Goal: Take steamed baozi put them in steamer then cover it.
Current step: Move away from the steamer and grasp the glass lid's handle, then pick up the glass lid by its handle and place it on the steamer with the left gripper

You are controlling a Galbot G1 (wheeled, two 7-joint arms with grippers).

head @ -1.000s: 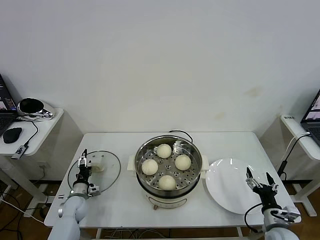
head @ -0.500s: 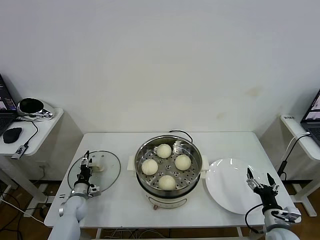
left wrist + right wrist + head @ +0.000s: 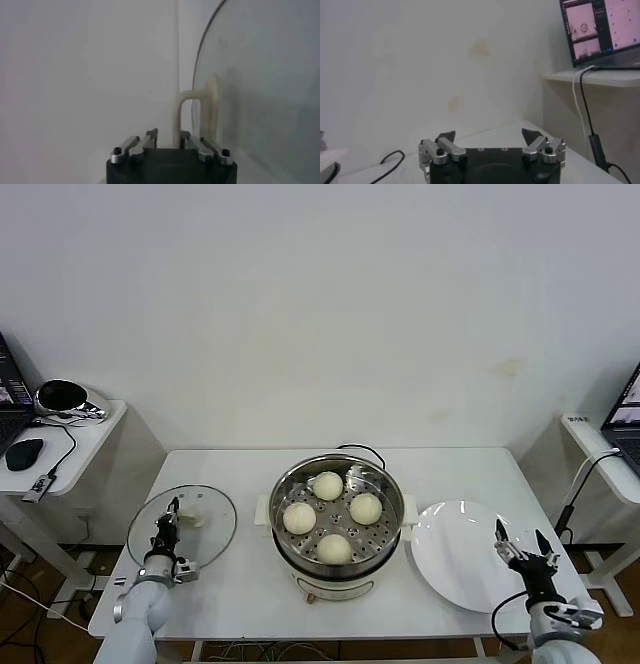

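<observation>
The desk (image 3: 250, 584) carries the steamer (image 3: 337, 519) at its middle, with four baozi (image 3: 334, 515) on the holed tray inside. Left of it the glass cover (image 3: 182, 526) lies on the desk, the left claw (image 3: 168, 519) closing on its cream handle (image 3: 192, 117). The right claw (image 3: 520, 546) (fingers wide apart) hovers by the white plate (image 3: 455, 554), holding nothing.

Cream-white baozi (image 3: 334, 548) sit on the steamer's (image 3: 385, 484) shiny perforated tray beside a white plate (image 3: 455, 556).
</observation>
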